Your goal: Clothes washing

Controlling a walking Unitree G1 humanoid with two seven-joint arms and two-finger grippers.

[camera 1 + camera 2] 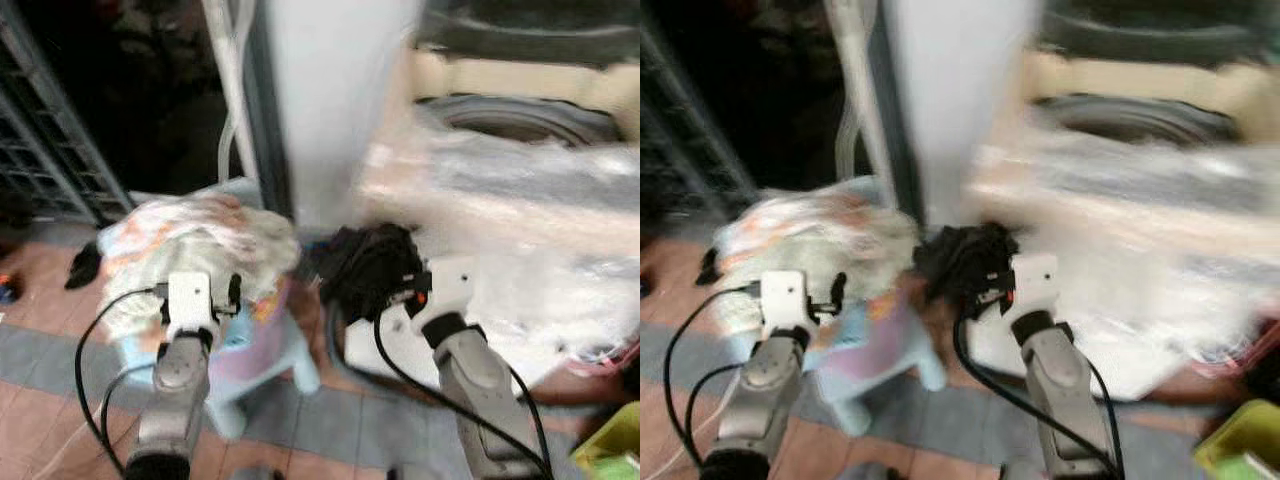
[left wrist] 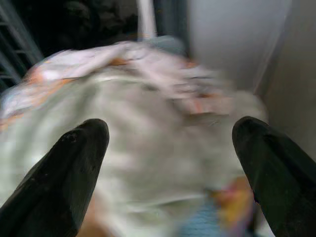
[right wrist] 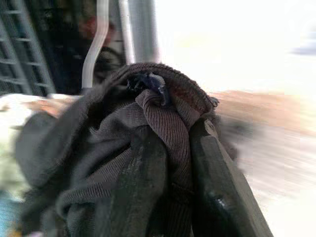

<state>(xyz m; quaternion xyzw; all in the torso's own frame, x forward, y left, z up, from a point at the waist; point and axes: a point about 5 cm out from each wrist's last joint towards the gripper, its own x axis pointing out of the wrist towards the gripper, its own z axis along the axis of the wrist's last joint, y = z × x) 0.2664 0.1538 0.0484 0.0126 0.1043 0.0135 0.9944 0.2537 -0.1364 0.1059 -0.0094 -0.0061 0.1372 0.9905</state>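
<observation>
My right gripper (image 1: 392, 272) is shut on a dark knitted garment (image 1: 366, 262), which bunches around its fingers (image 3: 217, 197) in the right wrist view. It hangs in the air between the stool and the washing machine (image 1: 520, 170). A pile of pale printed clothes (image 1: 190, 245) lies on a light blue plastic stool (image 1: 262, 345). Just in front of that pile my left gripper (image 1: 200, 295) is open, and its two black fingers (image 2: 74, 173) stand wide apart over the pale cloth (image 2: 163, 143) without touching it.
The washing machine's round top opening (image 1: 515, 118) is at the upper right, wrapped in clear plastic. A white pillar (image 1: 330, 100) stands behind the stool. A dark metal grille (image 1: 50, 150) is at the left. A yellow-green bin (image 1: 615, 445) sits at the lower right on the tiled floor.
</observation>
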